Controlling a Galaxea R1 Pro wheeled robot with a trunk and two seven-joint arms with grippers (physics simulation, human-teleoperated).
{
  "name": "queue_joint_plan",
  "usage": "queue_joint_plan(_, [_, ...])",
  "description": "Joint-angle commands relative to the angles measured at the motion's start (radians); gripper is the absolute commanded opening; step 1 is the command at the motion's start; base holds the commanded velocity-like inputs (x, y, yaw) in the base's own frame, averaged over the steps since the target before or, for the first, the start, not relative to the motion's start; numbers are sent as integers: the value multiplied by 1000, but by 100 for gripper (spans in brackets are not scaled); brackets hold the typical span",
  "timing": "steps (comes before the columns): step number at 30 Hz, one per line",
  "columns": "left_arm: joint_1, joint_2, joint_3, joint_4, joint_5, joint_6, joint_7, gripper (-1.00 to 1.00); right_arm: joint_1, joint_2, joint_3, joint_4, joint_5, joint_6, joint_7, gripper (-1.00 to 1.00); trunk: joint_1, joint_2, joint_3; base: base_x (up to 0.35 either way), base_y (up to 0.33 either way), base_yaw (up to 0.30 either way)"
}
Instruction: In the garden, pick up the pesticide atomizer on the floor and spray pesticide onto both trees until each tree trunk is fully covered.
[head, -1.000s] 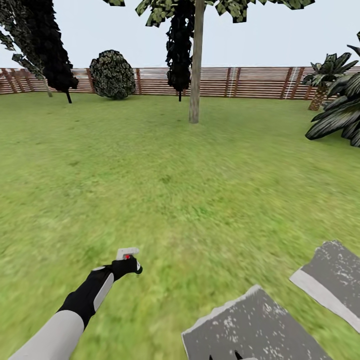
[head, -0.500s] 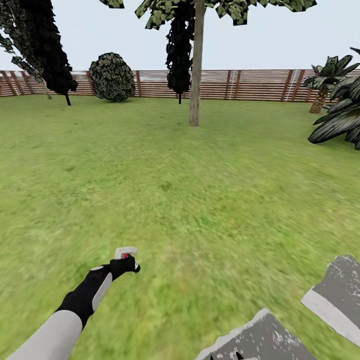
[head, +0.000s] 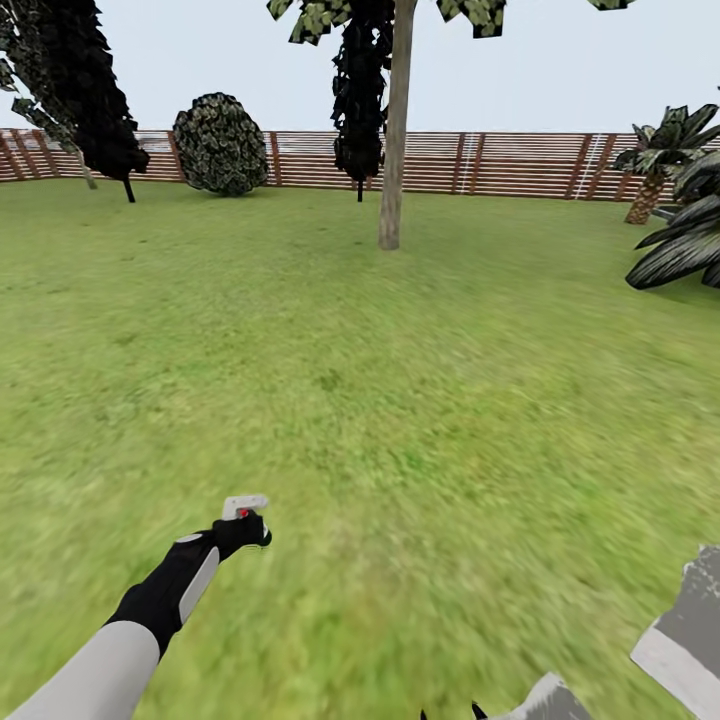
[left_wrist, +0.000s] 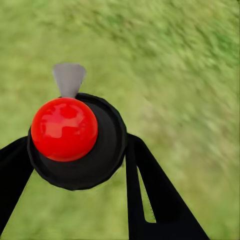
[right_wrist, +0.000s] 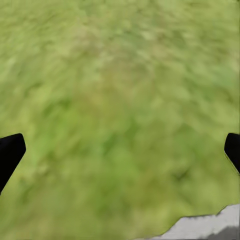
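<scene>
Outdoors, the head view looks across the lawn (head: 400, 380) to the fence (head: 500, 162) along the upper part of the frame. A tree (head: 392, 100) stands at upper centre, its trunk (head: 391, 190) bare, grey-brown and leaning slightly, its base on the grass in front of the fence. A second tree (head: 85, 90) with dark foliage fills the upper left corner, with a round bush (head: 220, 143) just right of it against the fence. A palm (head: 655, 160) and broad dark leaves (head: 690, 245) sit at the right edge.

At lower left the left arm (head: 150, 610) reaches forward, and the left gripper (head: 243, 527) is clamped on the atomizer (head: 244, 507), whose light grey head with a red spot sticks up above the black fingers. In the left wrist view the atomizer (left_wrist: 75, 135) appears as a black round body with a red ball and a grey tip, held between the two dark fingers (left_wrist: 150, 195) over blurred grass.

In the right wrist view the right gripper (right_wrist: 120, 150) has its fingertips (right_wrist: 10, 152) at opposite edges of the frame, spread wide with nothing between them. A grey speckled shape (head: 690, 630) at lower right of the head view is a stone slab lying on the grass.
</scene>
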Motion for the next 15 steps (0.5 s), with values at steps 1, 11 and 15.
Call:
queue_joint_plan(1, [0, 1, -5, -1, 10, 6, 2, -100, 0, 0, -8, 1, 0, -2, 8, 100, 0, 0, -1, 339, 0, 0])
queue_joint_plan(11, [1, 14, -5, 17, 13, 7, -1, -100, 0, 0, -8, 1, 0, -2, 8, 100, 0, 0, -1, 339, 0, 0])
queue_joint_plan(15, [1, 15, -6, 13, 19, 7, -9, -100, 0, 0, -8, 1, 0, -2, 8, 100, 0, 0, -1, 339, 0, 0])
